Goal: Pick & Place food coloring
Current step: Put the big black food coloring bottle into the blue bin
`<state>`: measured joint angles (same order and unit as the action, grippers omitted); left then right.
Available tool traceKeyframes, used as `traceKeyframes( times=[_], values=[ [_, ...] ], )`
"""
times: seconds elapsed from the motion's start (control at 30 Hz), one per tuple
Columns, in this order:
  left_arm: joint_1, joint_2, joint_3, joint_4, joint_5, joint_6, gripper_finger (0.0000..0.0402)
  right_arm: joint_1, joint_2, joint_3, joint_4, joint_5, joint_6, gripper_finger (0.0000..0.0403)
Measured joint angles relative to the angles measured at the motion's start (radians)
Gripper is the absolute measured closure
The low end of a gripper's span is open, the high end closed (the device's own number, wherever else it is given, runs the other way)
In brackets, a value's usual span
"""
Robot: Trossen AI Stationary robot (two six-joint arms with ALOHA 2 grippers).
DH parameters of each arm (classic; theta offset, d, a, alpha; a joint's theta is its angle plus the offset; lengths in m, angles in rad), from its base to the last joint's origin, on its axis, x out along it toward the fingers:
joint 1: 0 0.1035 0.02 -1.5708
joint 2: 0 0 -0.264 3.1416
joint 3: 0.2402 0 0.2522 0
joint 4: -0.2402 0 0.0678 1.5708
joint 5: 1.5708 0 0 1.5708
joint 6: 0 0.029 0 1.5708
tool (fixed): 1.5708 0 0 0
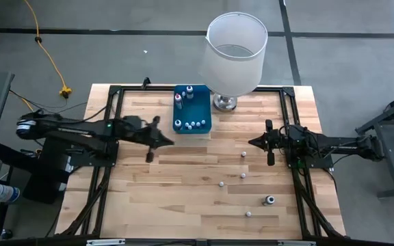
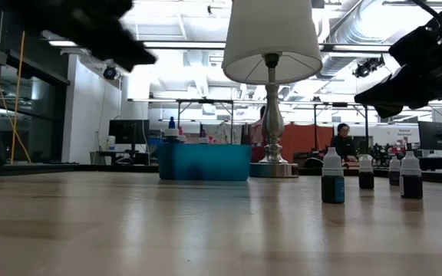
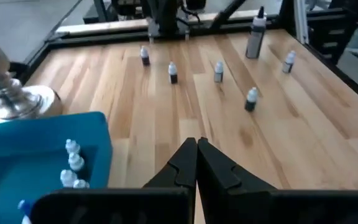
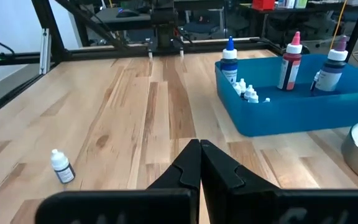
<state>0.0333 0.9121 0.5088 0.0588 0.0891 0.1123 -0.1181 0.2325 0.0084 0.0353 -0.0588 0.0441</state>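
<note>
Two matte black jointed arms; left pincer (image 3: pixel 196 163) fingers wedge-shaped, tapering; green indicator light.

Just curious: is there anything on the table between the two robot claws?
No. From above, only bare wood lies between the left gripper and right gripper; the nearest small bottle stands just off that line.

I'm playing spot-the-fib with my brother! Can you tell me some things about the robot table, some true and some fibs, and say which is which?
1. The blue bin has little bottles inside. True.
2. The left gripper holds a bottle. False: its fingers are shut on nothing.
3. Several small bottles stand loose on the wooden table. True.
4. The lamp stands inside the bin. False: it stands beside it.
5. The right gripper is wide open. False: it is shut.
</note>
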Motion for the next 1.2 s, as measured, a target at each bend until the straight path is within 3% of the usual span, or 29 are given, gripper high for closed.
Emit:
traceKeyframes(
  times=[0.5, 0.63, 1.03, 1.2],
  values=[
    [-0.001, -0.553, -0.259, 0.025, 0.039, -0.069, 0.0401, 0.0, 0.024, 0.0, -0.001, 0.0, 0.0, 0.0402],
    [-0.001, -0.662, -0.298, 0.024, 0.006, -0.086, 0.0401, 0.0, 0.024, 0.0, -0.001, 0.0, 0.0, 0.0402],
    [-0.001, -0.781, -0.435, 0.241, 0.036, -0.155, 0.0401, 0.0, 0.024, 0.0, -0.001, 0.0, 0.0, 0.0402],
    [-0.001, -0.826, -0.481, 0.28, -0.034, -0.169, 0.0401, 0.0, 0.024, 0.0, -0.001, -0.001, 0.0, 0.0402]
  ],
)
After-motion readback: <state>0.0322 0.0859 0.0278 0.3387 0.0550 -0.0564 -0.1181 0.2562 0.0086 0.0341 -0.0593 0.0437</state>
